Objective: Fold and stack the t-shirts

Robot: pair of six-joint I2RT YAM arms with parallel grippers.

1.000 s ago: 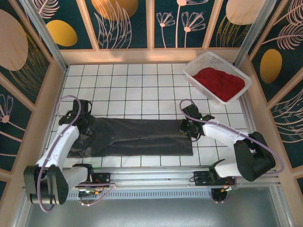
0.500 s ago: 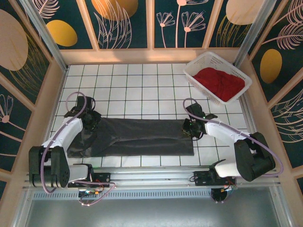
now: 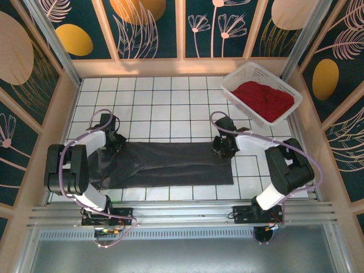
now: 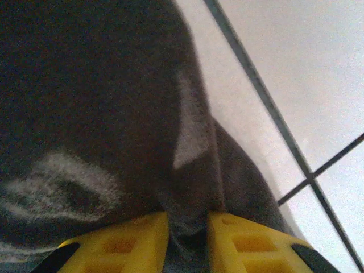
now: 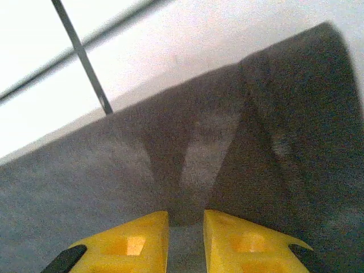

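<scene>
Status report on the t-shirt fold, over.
Left gripper shut on grey t-shirt, far left corner. Right gripper shut on its far right corner. Red t-shirt waiting in basket. Nothing in the way.

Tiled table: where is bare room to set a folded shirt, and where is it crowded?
Free: tiles between the grey t-shirt and back wall, left of the basket. Crowded: shirt ends, at left hand and right hand.

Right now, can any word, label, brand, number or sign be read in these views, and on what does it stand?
No readable text anywhere.
Grey t-shirt: plain, pinched by the left pincer and right pincer, both unmarked yellow.
Red t-shirt in the white basket: no print.
Wall panels: plant patterns only.
Board at the left arm's base: too small to read.
</scene>
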